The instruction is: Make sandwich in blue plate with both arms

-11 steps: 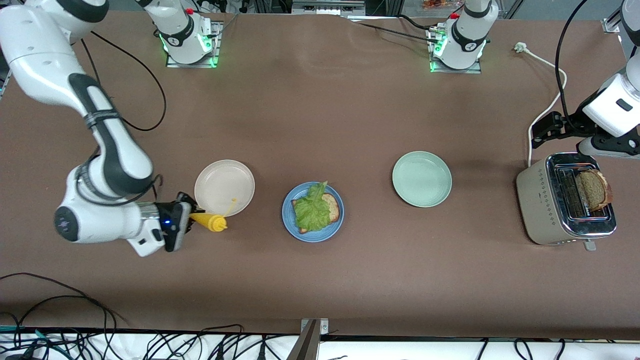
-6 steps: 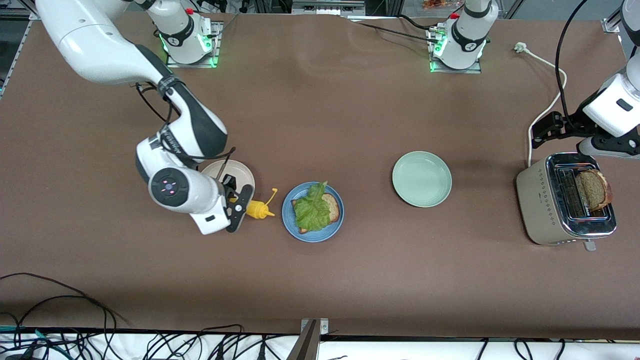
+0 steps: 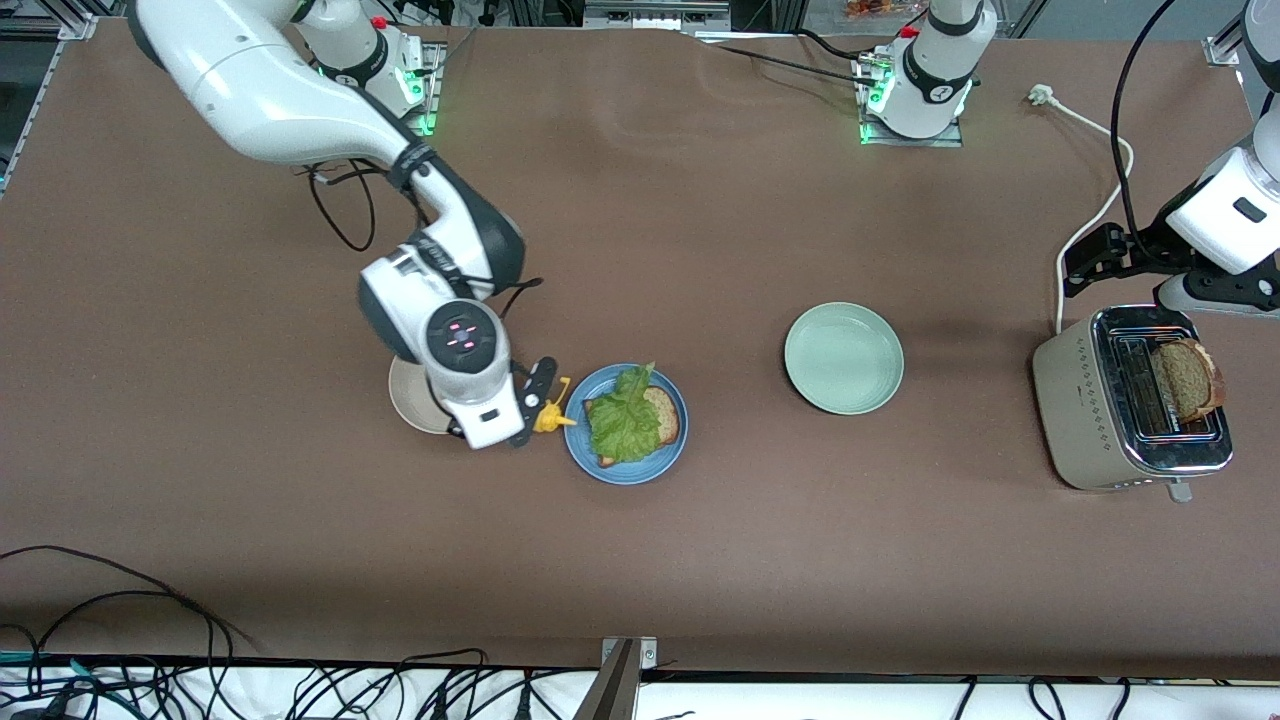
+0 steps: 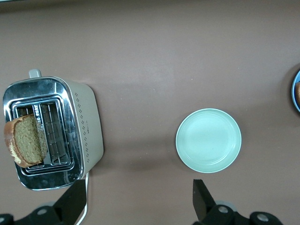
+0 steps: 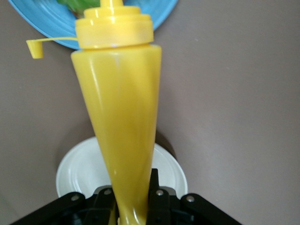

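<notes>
Bare brown table (image 3: 700,230), right tool (image 3: 537,400) with yellow bottle (image 3: 550,418) at blue plate (image 3: 625,466) rim

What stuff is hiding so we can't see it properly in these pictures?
- Beige plate: front view, mostly covered by the right arm; right wrist view, partly hidden by the yellow squeeze bottle.
- Bottom bread slice: front view, mostly under the lettuce.
- Blue plate: left wrist view, cut off by the edge.
- Right claw: right wrist view, cut off by the edge.

Right gripper (image 5: 133,199) clamped on yellow squeeze bottle (image 5: 119,117), nozzle toward blue plate (image 5: 157,16) at 12 o'clock, cap dangling; beige plate (image 5: 82,176) beneath, 6 o'clock.
</notes>
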Robot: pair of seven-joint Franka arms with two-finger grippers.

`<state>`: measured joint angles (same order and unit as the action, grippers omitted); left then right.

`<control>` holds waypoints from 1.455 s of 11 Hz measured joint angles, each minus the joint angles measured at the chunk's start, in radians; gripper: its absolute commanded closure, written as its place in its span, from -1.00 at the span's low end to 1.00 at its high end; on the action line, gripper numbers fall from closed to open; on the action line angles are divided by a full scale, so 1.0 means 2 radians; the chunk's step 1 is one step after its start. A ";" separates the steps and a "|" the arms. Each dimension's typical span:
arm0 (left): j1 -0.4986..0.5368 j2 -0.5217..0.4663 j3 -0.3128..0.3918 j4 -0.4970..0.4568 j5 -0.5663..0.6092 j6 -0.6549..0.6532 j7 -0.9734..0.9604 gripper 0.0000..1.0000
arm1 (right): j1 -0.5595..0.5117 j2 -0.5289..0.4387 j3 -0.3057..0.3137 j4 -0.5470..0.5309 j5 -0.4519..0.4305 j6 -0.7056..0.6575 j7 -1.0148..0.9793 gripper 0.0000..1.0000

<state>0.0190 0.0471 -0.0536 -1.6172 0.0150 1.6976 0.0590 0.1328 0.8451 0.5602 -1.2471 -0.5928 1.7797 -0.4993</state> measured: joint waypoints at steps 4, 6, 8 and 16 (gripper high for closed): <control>0.000 0.000 0.000 0.000 0.000 0.000 0.000 -1.00 | 0.074 0.000 -0.050 0.001 -0.017 -0.008 0.037 1.00; 0.000 0.000 0.000 0.000 0.000 0.000 0.000 -1.00 | 0.100 0.000 -0.063 0.001 -0.041 -0.012 0.056 1.00; 0.000 0.000 0.000 0.000 0.000 0.000 0.000 -1.00 | 0.124 0.005 -0.070 -0.001 -0.071 -0.018 0.076 1.00; 0.000 0.000 0.000 0.000 0.000 0.000 0.000 -1.00 | 0.136 0.025 -0.074 -0.017 -0.148 -0.017 0.124 1.00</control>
<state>0.0193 0.0470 -0.0533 -1.6172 0.0150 1.6976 0.0591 0.4048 0.8942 0.4113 -1.2812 -0.8898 1.7465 -0.2509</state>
